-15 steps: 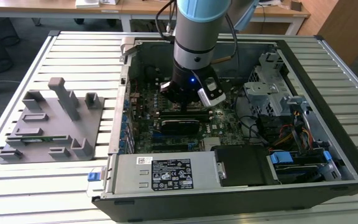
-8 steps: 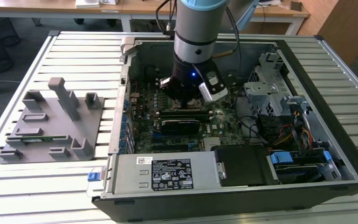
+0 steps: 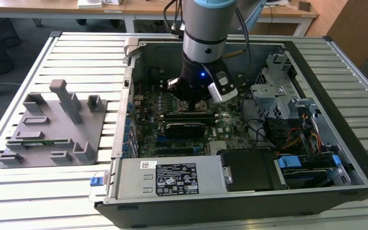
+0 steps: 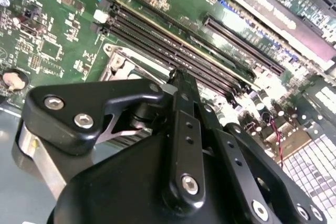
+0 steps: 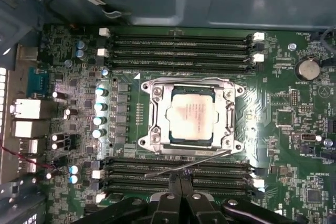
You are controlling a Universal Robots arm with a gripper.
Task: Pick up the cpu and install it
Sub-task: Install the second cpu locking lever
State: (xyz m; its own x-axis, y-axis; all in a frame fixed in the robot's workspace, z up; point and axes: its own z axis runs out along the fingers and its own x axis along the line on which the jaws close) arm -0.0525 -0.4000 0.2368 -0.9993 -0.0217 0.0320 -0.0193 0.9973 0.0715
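Silver cpu (image 5: pixel 192 115) seated in socket frame (image 5: pixel 153 121); end effector (image 5: pixel 179 182) fingertips together.

Robotics lab, slatted aluminium bench (image 3: pixel 56 191), opened computer case (image 3: pixel 248 191), desks (image 3: pixel 139 7)

A pale, satin metal top is shown by the cpu (image 5: pixel 192 115), seated within the bright, polished steel socket frame (image 5: pixel 153 116). The motherboard (image 5: pixel 294 129) is finished in glossy green lacquer, and its memory slots (image 5: pixel 178 51) are moulded in black plastic. The gripper (image 4: pixel 176 80) is built of matt black metal links fastened with shiny screws. The fixture (image 3: pixel 50 127) is made of dull grey plastic. The worktop (image 3: pixel 69 57) is formed of ribbed, brushed aluminium slats.
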